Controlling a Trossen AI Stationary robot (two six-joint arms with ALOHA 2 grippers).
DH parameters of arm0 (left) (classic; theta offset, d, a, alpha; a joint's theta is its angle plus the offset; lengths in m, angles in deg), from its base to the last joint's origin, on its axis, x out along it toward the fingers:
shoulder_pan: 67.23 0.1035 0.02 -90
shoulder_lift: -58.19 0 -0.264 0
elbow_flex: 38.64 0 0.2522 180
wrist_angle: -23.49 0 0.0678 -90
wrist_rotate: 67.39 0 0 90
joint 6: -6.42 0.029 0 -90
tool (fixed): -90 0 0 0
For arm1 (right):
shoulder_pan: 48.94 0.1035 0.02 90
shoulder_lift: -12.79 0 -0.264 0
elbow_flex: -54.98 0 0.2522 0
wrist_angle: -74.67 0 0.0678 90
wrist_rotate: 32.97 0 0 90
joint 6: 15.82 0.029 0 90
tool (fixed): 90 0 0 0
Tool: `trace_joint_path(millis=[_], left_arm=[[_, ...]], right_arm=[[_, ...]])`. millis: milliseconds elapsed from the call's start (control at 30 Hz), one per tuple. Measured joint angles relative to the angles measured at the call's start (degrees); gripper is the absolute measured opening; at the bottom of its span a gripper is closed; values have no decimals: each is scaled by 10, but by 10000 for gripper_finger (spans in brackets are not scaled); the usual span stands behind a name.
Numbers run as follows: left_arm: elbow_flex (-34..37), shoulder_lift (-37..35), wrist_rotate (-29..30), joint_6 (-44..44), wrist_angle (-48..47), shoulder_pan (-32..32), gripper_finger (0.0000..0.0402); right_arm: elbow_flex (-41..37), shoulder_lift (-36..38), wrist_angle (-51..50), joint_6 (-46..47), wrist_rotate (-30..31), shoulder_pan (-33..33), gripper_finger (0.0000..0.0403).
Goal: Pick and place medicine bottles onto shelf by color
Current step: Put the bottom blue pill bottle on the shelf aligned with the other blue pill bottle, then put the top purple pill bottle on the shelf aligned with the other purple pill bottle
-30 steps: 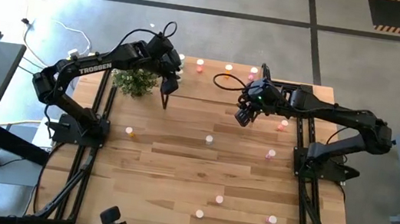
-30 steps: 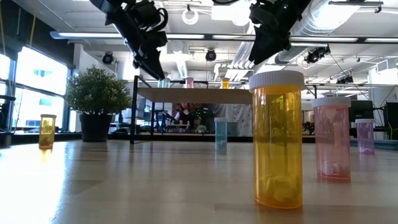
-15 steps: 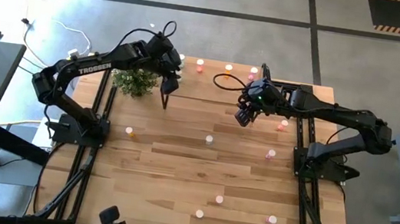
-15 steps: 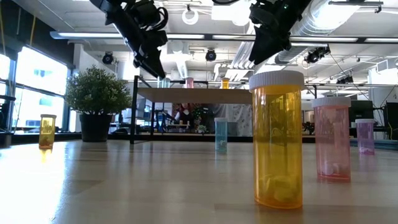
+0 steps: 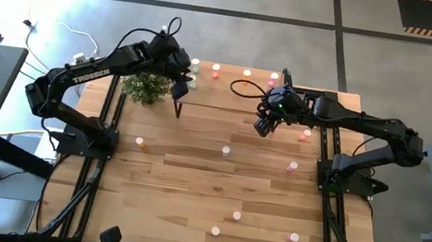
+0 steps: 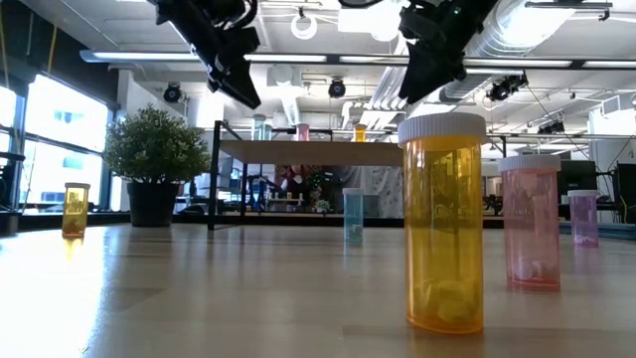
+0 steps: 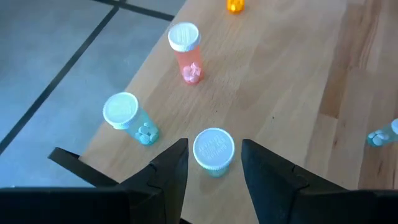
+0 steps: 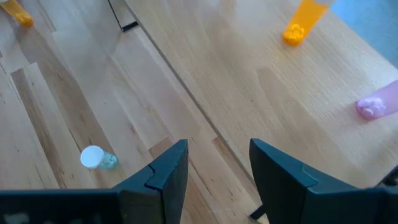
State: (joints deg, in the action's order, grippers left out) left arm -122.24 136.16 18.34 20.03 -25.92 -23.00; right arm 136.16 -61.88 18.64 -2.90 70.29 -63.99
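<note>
The left end effector hangs over the far-left corner of the shelf, fingers parted, and a pale green bottle stands right between them on the light wood top. The wrist view cannot settle whether the fingers touch it; a gap shows on each side of its white cap. Just beside it, another pale green bottle sits at the shelf's left edge, and a pink bottle stands a little farther right along the far edge. An orange bottle follows beyond that.

Over on the right, the right end effector is up above the shelf's near-right part, fingers apart with nothing between them. Below it, a green bottle stands on the surface.

From the low view, a tall orange bottle fills the foreground, a pink one just right of it, and the potted plant sits far left.
</note>
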Motion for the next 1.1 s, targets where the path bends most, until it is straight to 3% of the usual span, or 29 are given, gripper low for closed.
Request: trace_joint_path(millis=[267,533,1100], left_arm=[[0,-38,-5,-10,-41,-14,141],[11,-55,-41,-11,-66,-97,141],[151,-117,-36,-125,29,-333,140]], right_arm=[[0,0,-30,-6,-1,22,163],[-16,1,-32,5,-2,89,163],[-127,2,13,278,21,300,163]])
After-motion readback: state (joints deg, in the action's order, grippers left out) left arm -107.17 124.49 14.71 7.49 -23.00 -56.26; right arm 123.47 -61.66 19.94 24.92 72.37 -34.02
